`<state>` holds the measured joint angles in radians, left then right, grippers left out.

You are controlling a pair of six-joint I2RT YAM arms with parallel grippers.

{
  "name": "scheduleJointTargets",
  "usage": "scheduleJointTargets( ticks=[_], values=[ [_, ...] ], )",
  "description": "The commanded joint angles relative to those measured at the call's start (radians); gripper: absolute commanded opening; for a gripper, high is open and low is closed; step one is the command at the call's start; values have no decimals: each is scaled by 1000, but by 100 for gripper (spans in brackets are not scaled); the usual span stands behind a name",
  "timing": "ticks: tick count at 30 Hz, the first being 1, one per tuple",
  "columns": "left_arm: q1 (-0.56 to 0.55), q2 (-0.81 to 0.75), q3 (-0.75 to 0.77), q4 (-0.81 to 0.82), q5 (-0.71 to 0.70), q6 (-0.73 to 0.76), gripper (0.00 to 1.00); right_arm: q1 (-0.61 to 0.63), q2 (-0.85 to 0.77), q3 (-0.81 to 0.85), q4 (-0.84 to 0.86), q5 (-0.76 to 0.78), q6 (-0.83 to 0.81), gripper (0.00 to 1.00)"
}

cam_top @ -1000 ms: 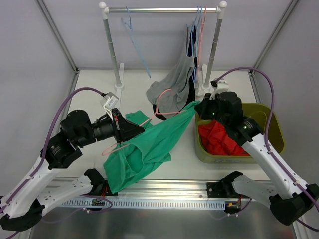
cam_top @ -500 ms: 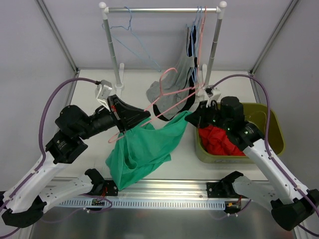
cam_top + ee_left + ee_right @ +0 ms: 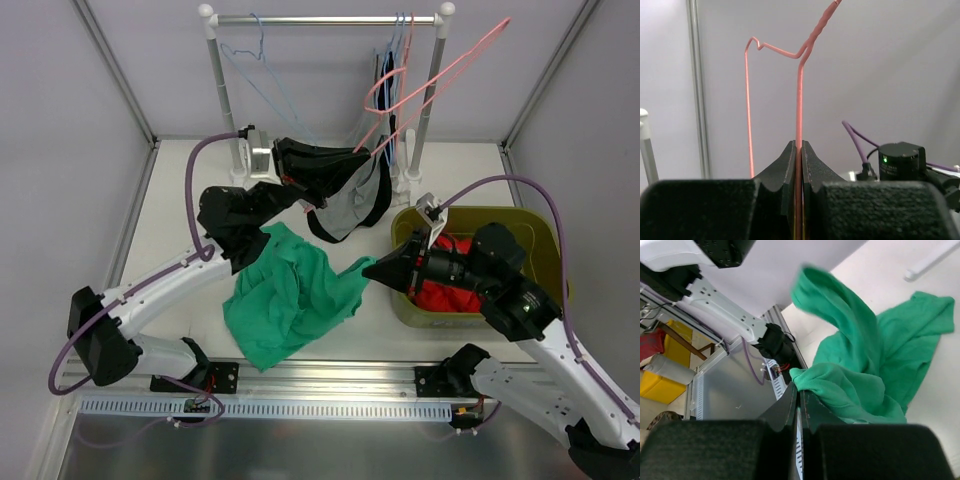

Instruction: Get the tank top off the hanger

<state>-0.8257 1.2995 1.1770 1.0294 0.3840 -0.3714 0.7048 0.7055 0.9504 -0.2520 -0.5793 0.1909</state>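
Observation:
The green tank top point(image 3: 290, 295) lies crumpled on the table, free of the hanger; it also shows in the right wrist view point(image 3: 865, 365). My left gripper point(image 3: 362, 157) is raised near the rack and shut on the pink wire hanger point(image 3: 500, 25), which sticks up and to the right. In the left wrist view the jaws point(image 3: 799, 146) pinch the bare hanger wire point(image 3: 799, 100). My right gripper point(image 3: 366, 268) is well above the table, beside the bin, and shut on the tank top's right edge; its jaws point(image 3: 800, 388) clamp a fold of green cloth.
A clothes rack point(image 3: 330, 18) stands at the back with blue hangers point(image 3: 255, 50) and a grey garment point(image 3: 355, 200) hanging down behind my left gripper. An olive bin point(image 3: 550, 225) holding red cloth point(image 3: 440, 290) sits at the right.
My left gripper swung up and back to the right, pulling the pink hanger out of the tank top. The tank top dropped onto the table. My right gripper moved up and nearer, still gripping the cloth.

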Motion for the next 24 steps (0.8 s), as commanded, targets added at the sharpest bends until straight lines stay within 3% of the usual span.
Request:
scheduleJointTargets(
  ticks=[1, 5, 6, 9, 10, 11, 13, 17, 20, 24],
  values=[
    [-16, 36, 35, 514, -26, 141, 0, 5, 8, -41, -47, 84, -8, 1],
    [-18, 8, -13, 433, -76, 157, 0, 25, 37, -110, -46, 134, 4, 4],
    [-24, -26, -52, 408, -82, 160, 0, 42, 51, -119, -38, 160, 7, 12],
    [-44, -126, -166, 299, -204, 170, 0, 82, 72, -153, -12, 186, 10, 47],
    [-58, -152, -189, 255, -267, 152, 0, 91, 78, -157, 0, 196, 9, 75],
    [-64, -211, -209, 206, -419, 132, 0, 97, 81, -160, 3, 206, 10, 85],
    [-70, -268, -272, 71, -520, 88, 0, 101, 78, -163, 7, 233, 9, 99],
    [-73, -344, -336, 6, -680, 58, 0, 102, 63, -171, 7, 257, 4, 99],
    [-73, -335, -286, -182, -864, -7, 0, 102, 51, -176, 7, 271, 12, 99],
    [-73, -271, -205, -348, -979, -57, 0, 101, 19, -190, 7, 302, 24, 99]
  ],
)
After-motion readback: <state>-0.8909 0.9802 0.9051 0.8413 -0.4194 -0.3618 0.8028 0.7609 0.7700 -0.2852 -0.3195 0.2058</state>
